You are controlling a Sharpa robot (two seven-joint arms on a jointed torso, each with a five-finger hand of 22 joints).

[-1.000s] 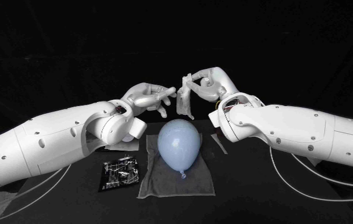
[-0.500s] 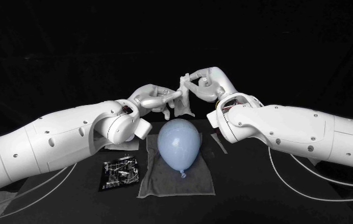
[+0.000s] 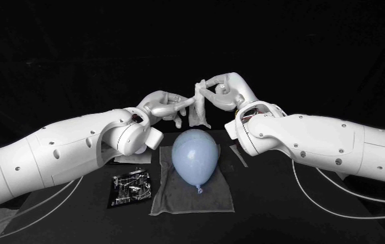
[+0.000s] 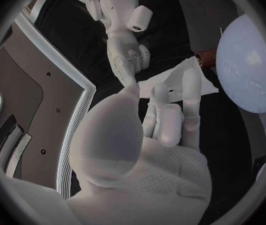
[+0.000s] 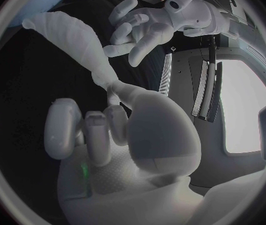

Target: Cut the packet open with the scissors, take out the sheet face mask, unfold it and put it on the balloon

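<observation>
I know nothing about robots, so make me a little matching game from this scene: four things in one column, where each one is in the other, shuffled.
Things:
1. balloon
2. sheet face mask
3. packet
4. grey towel

Places:
A. spread out under the balloon
B. hanging in the air from the right hand
C. lying on the towel
D. beside the towel, on the robot's left side

Pairs: 1-C, 2-B, 3-D, 4-A.
</observation>
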